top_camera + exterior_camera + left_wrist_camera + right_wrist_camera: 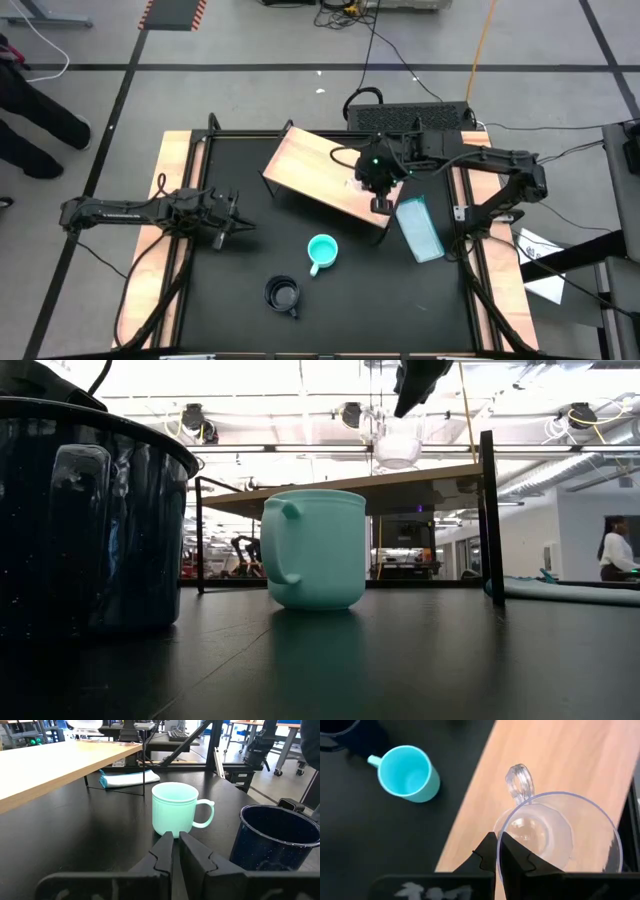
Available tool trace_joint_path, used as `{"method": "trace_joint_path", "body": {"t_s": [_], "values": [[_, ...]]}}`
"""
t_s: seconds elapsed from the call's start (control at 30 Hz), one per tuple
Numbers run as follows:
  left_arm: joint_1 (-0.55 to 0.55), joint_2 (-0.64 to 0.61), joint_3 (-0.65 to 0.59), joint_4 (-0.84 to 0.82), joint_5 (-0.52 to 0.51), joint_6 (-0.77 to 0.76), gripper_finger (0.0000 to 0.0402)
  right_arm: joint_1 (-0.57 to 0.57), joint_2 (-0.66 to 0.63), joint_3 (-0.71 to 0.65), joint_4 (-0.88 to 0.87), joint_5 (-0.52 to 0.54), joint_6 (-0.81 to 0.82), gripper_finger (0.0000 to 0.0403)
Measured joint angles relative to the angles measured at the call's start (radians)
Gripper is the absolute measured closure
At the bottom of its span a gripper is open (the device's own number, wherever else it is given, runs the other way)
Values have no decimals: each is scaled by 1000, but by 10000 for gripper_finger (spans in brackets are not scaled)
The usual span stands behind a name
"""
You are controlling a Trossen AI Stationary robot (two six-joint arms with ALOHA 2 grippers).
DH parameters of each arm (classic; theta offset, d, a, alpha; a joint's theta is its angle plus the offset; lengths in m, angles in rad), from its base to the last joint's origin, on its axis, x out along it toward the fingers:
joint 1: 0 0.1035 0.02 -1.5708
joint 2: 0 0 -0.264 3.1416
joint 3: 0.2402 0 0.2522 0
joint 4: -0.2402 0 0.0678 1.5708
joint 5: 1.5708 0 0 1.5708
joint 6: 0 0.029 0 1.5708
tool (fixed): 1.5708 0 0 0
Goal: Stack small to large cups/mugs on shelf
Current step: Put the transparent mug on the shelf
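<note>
The right end effector (381, 203) hangs over the shelf (310, 165) near its right end, toward the desk's (250, 250) far right corner, its fingers pinched onto the rim of the clear cup (555, 840). In the right wrist view the cup is upright and directly beneath the end effector, its handle pointing across the wooden board. In the low view it appears to be just above the board and not resting on it, though the gap is hard to judge. The move in hand looks like setting this smallest cup down, and it turns on a vertical relation: the board lies straight below the cup, so a plain descent should seat it, provided the base lands inside the near edge, which the cup stands close to. The turquoise mug (321, 252) stands upright on the desk in front of the shelf, about mid-desk, handle toward the near edge. The black mug (283, 294) stands nearer the front edge, just left of it. The left end effector (233, 224), its fingers pressed together on nothing, waits low over the left side of the desk, aimed at the turquoise mug. It is the nearer arm to both remaining mugs. A light-blue flat item (420, 228) lies by the right edge.
</note>
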Motion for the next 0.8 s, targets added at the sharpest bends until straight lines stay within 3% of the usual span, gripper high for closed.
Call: {"method": "trace_joint_path", "body": {"t_s": [0.47, 0.8], "values": [[0, 0, 0, 0, 0, -3, 369, -75, 1, 0, -39, -50, 5, 403], [0, 0, 0, -1, 0, -5, 369, -75, 34, 0, 53, -51, -20, 403]]}}
